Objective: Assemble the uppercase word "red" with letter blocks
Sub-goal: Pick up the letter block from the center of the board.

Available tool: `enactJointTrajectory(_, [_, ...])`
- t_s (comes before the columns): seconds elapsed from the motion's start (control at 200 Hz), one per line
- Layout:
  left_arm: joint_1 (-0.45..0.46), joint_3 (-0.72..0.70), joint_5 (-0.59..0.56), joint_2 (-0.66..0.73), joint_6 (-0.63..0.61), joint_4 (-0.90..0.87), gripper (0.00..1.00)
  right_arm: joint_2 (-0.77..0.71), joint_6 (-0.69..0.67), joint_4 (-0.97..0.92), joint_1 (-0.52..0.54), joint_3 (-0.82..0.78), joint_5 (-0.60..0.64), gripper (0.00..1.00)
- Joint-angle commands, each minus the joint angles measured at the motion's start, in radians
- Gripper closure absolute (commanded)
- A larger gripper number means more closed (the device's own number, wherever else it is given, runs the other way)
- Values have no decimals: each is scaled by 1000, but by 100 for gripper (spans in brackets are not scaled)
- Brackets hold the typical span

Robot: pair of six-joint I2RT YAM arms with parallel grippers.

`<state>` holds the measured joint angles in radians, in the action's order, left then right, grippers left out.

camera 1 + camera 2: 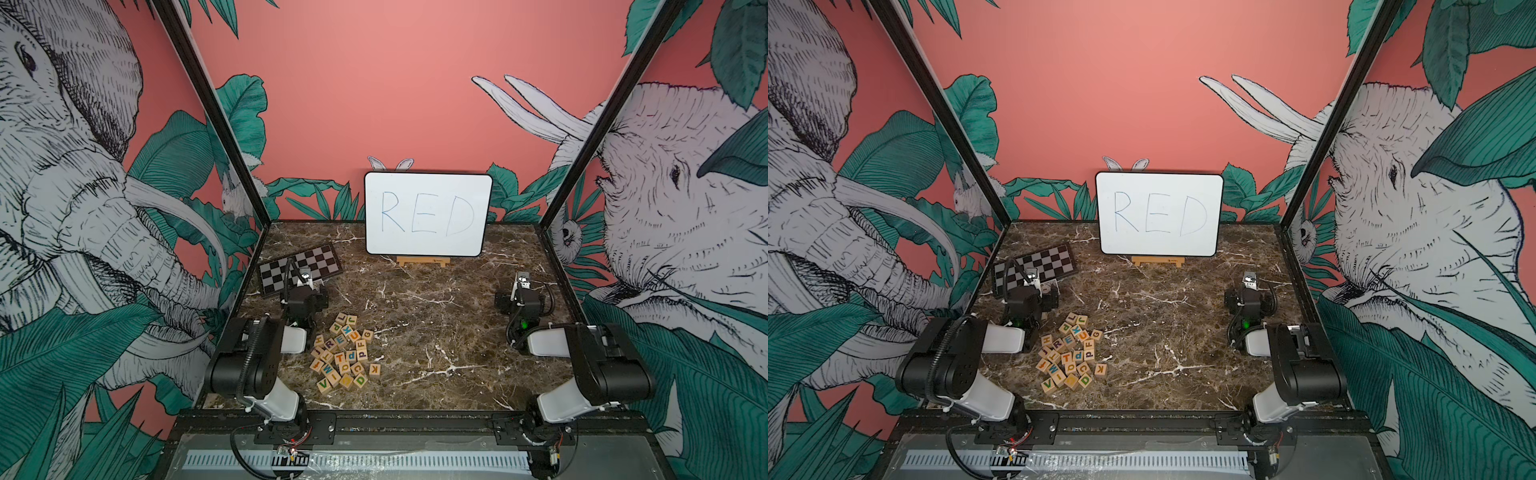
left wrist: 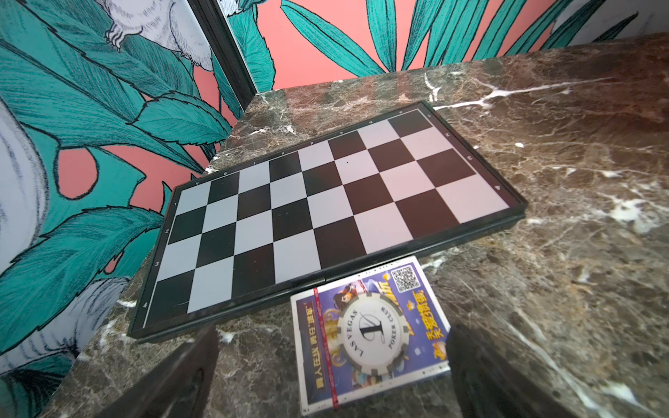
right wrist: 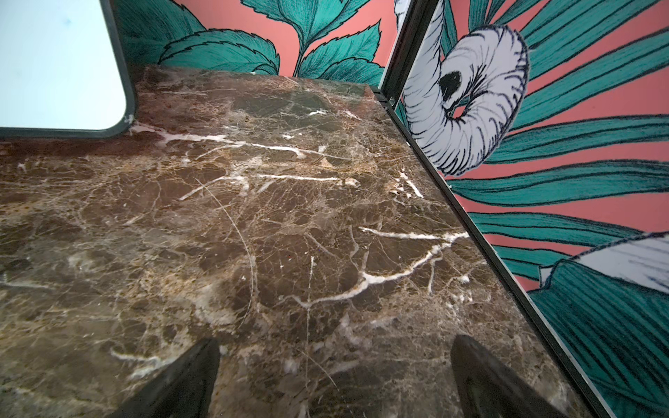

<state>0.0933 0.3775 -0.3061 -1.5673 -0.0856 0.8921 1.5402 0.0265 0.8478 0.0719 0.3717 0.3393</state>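
Left jaws gape empty over a card pack [image 2: 430,322], right jaws gape empty over the worktop [image 3: 289,217], blocks [image 1: 343,355] clustered unsorted.

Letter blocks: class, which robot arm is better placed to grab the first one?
Probably left: the open left gripper is near the letter blocks; the open right gripper sits across the table.

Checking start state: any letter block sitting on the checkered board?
No, the left wrist view shows only bare squares on the checkered board; the letter blocks lie heaped elsewhere.
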Motion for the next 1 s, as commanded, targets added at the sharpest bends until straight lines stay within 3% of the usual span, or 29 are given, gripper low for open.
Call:
enactJointTrajectory(0.0, [1,9,4,18,7,25,0,-20,-1,41,2,12,-9,1])
enactJointTrajectory(0.19, [3,-38,-4,118,-12,54,0,-304,-7,-376,9,97,11,1])
enactJointTrajectory(0.29, [6,86,-111,300,129,-401,1,-492,78,-472,8,89,13,1])
enactJointTrajectory(0.365, [5,205,-197,403,354,-716,0,-615,213,-633,6,124,21,1])
enactJointTrajectory(0.42, [3,286,-193,477,514,-963,1,-698,333,-769,4,140,59,1])
enactJointTrajectory(0.48, [2,325,-148,542,598,-1110,1,-793,462,-899,2,140,81,1])
enactJointTrajectory(0.55, [0,307,-123,608,728,-1150,1,-874,440,-865,-1,99,-44,1])
enactJointTrajectory(0.735, [-3,310,218,710,745,-1255,1,-859,465,-950,0,106,-238,1])
enactJointTrajectory(0.865, [-2,335,364,708,726,-1363,6,-758,430,-878,31,110,-387,1])
enactJointTrajectory(0.995, [17,399,420,661,693,-1489,15,-671,397,-885,179,163,-361,1])
